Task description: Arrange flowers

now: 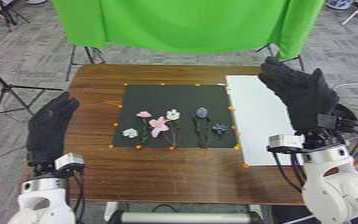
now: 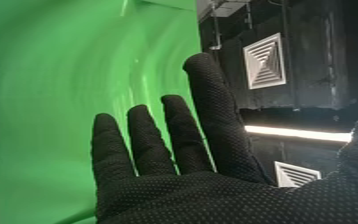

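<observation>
We take the dark mat [image 1: 162,95] on the brown bench [image 1: 158,175] as our landmark: its plain surface probably makes the pale petals easy to pick out. The flowers all lie on its near part. At its near left is the white flower cluster [image 1: 130,133]; moving rightward across it come the small pink flower [image 1: 143,114], the large pink flower [image 1: 159,126], the cream flower [image 1: 173,114], the blue-violet spike [image 1: 202,113] and the dark blue flower [image 1: 220,128]. The longer stems run toward the mat's near edge, we judge so the blooms fan away from us like a bouquet. Orange markers [image 1: 111,146] follow its border, perhaps to fix its place. Our right hand [image 1: 300,90] is beyond the mat's right side, fingers straight and well open, holding nothing; being off to that side leaves the blooms unobstructed. Our left hand [image 1: 51,125], left of the mat, has its fingers partly curled, likewise holding nothing. Right of the mat lies a white sheet [image 1: 257,115], possibly the surface meant for the arrangement; if so, we would lift stems gently, since neighbouring ones could snag.
</observation>
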